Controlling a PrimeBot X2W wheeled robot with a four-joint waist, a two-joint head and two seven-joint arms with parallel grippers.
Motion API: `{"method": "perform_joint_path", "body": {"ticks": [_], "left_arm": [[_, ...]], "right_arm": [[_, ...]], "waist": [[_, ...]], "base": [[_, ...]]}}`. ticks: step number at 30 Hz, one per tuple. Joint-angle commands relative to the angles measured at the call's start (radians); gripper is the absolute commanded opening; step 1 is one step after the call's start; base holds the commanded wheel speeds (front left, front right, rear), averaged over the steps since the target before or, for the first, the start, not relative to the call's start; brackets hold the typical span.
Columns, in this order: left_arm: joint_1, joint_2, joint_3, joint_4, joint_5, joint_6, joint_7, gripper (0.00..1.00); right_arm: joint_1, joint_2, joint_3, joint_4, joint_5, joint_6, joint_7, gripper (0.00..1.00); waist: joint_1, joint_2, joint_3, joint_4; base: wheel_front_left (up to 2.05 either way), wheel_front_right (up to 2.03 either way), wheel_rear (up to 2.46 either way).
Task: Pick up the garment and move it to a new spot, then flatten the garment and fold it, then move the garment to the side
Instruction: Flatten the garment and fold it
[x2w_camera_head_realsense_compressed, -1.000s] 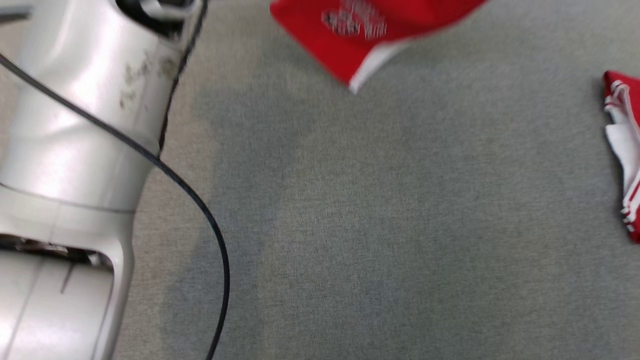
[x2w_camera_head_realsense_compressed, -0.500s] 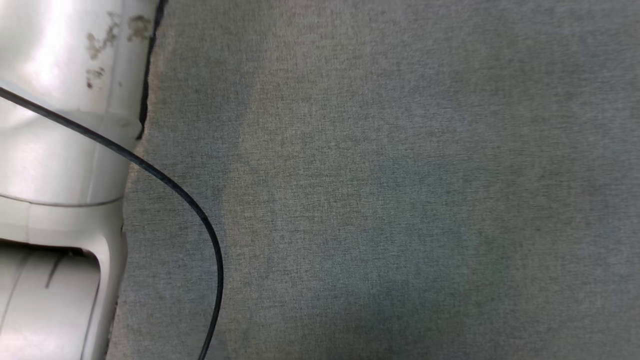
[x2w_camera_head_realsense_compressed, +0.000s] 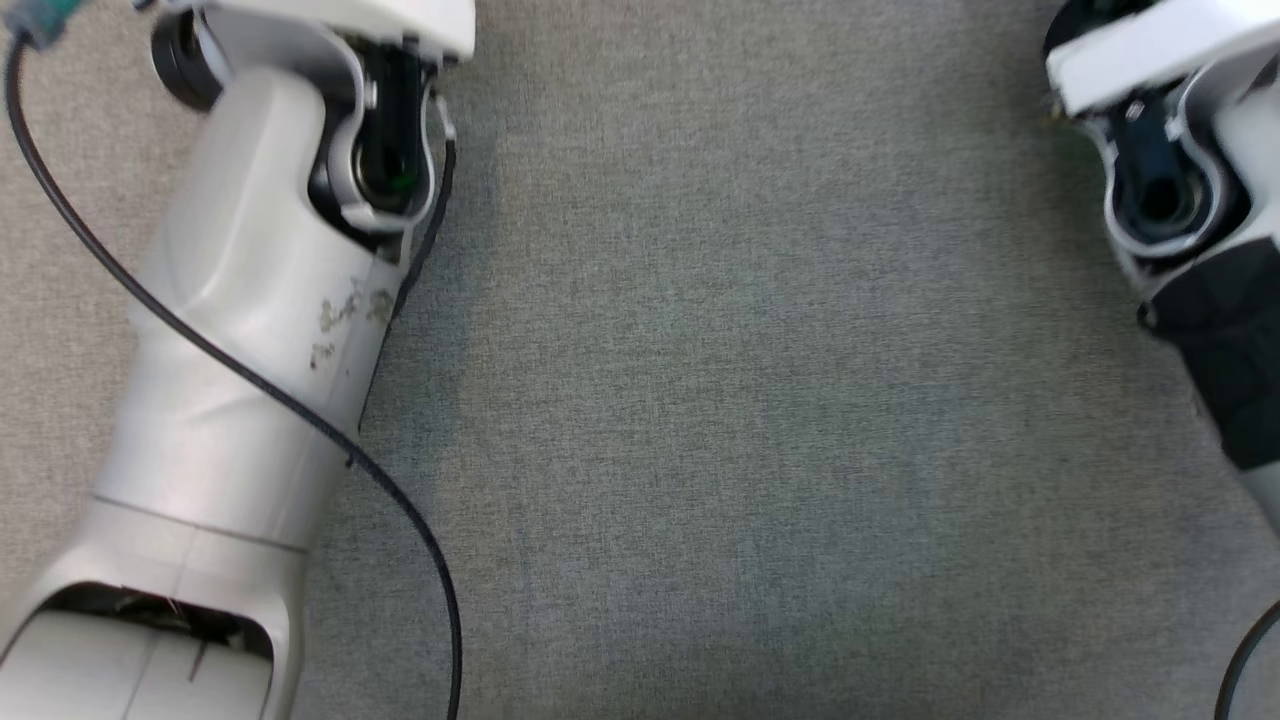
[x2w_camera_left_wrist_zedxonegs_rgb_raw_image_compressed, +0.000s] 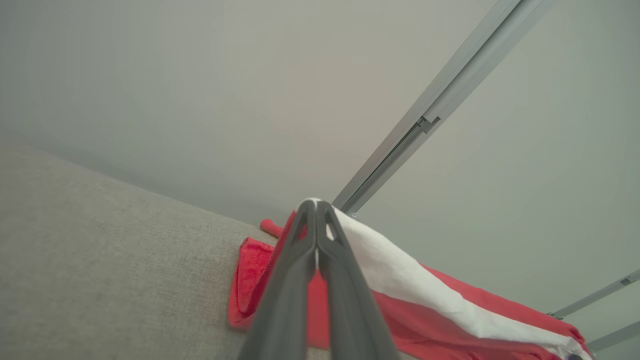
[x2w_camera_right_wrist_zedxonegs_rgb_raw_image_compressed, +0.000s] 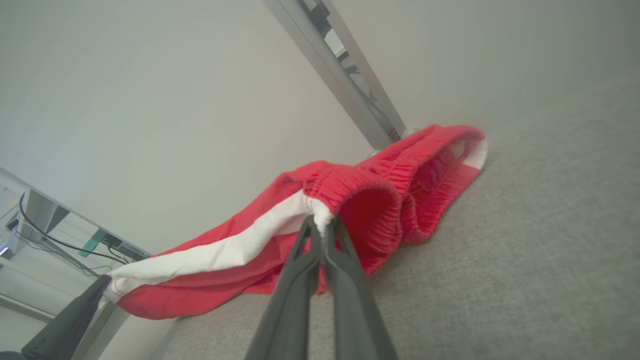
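The garment (x2w_camera_right_wrist_zedxonegs_rgb_raw_image_compressed: 385, 200) is a pair of red shorts with a white side stripe. It hangs stretched between my two grippers, its lower part resting on the grey table. My right gripper (x2w_camera_right_wrist_zedxonegs_rgb_raw_image_compressed: 320, 223) is shut on the waistband where the white stripe ends. My left gripper (x2w_camera_left_wrist_zedxonegs_rgb_raw_image_compressed: 316, 206) is shut on the stripe's other end, with the garment (x2w_camera_left_wrist_zedxonegs_rgb_raw_image_compressed: 425, 292) trailing off to the right behind its fingers. The left gripper's fingers (x2w_camera_right_wrist_zedxonegs_rgb_raw_image_compressed: 85, 302) also show at the lower left of the right wrist view. In the head view my left forearm (x2w_camera_head_realsense_compressed: 250, 330) and right forearm (x2w_camera_head_realsense_compressed: 1190, 200) frame the bare cloth.
The grey fabric tabletop (x2w_camera_head_realsense_compressed: 760, 400) spreads between the forearms. A black cable (x2w_camera_head_realsense_compressed: 400, 500) loops beside the left arm. Metal frame bars (x2w_camera_left_wrist_zedxonegs_rgb_raw_image_compressed: 440, 95) rise at the table's far edge before a pale wall. A desk with cables (x2w_camera_right_wrist_zedxonegs_rgb_raw_image_compressed: 45, 225) stands beyond.
My arms have moved down: the red garment at the top a second ago left the picture, and both forearms now show at the upper corners.
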Motion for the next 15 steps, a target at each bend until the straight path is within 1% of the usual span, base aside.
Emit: {"method": "perform_joint_path", "body": {"ticks": [1,6,10,15], "left_arm": [[0.034,0.004,0.006,0.016,0.010,-0.013,-0.001,0.00],[0.145,0.004,-0.002,0.067,-0.012,-0.035,-0.001,0.00],[0.221,0.005,-0.013,0.100,-0.025,-0.051,-0.001,0.00],[0.305,0.004,0.011,0.119,-0.026,-0.055,-0.001,0.00]], "right_arm": [[0.046,-0.007,0.023,-0.007,0.042,0.000,-0.003,0.00],[0.171,-0.012,0.092,-0.050,0.183,0.000,0.049,0.00],[0.250,-0.034,0.101,-0.080,0.278,0.000,0.093,0.00],[0.323,-0.054,0.142,-0.099,0.324,0.000,0.159,0.00]], "waist": [[-0.0001,0.0000,-0.046,-0.012],[-0.0001,0.0000,-0.126,-0.024],[-0.0001,0.0000,-0.180,-0.028],[-0.0001,0.0000,-0.236,-0.027]], "base": [[0.00,0.00,0.00],[0.00,0.00,0.00],[0.00,0.00,0.00],[0.00,0.00,0.00]]}}
